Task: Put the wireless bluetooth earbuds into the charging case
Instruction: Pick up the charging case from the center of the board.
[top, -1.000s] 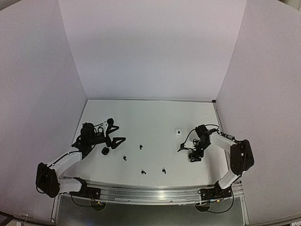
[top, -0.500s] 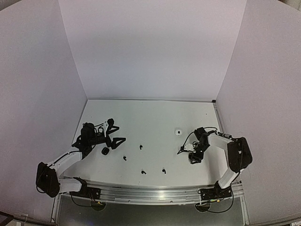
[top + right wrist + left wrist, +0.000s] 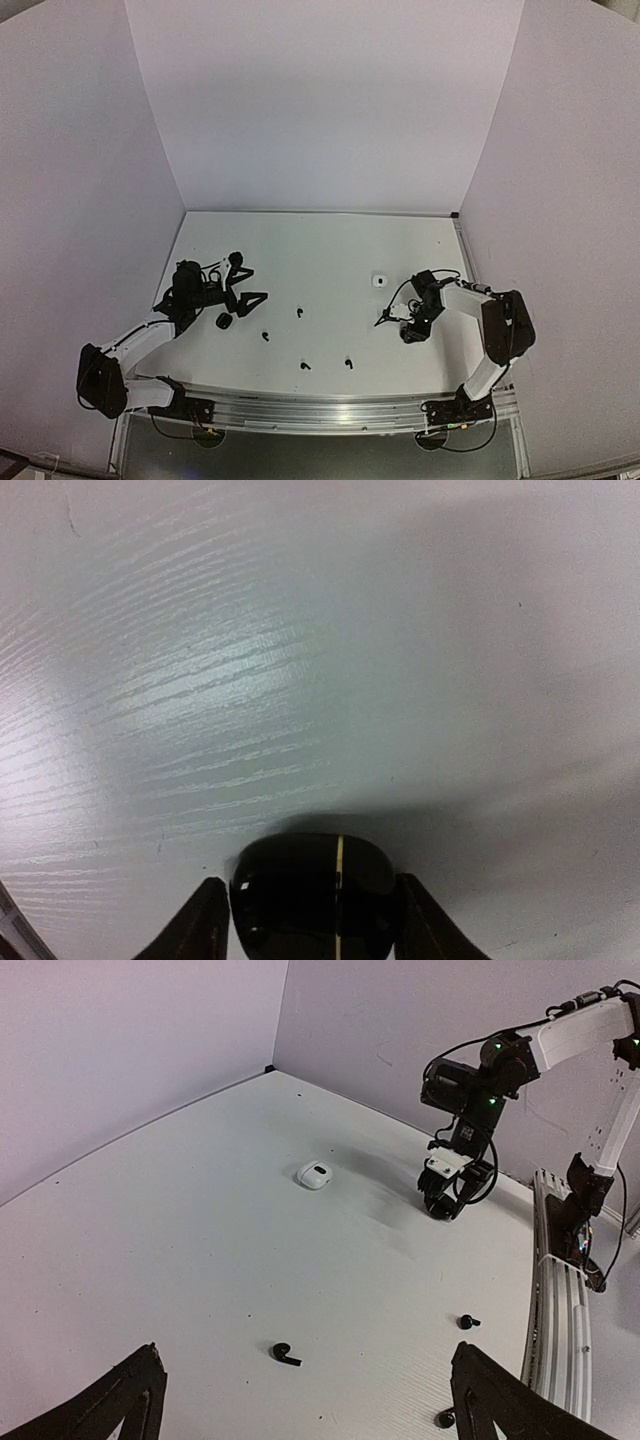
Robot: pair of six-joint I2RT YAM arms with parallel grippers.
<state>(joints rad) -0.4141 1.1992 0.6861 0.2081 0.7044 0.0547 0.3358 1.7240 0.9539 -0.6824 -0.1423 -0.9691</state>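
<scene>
At three o'clock, right fingers pinch black case, white case at its eleven; left fingers spread wide; earbuds scattered mid-surface, axes unreadable.

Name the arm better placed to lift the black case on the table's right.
Right. The right pincer flanks the black case, a finger on each side; the left pincer hangs open far across the table.

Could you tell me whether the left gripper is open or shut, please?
Open: the left gripper holds nothing, its fingers spread wide apart.
</scene>
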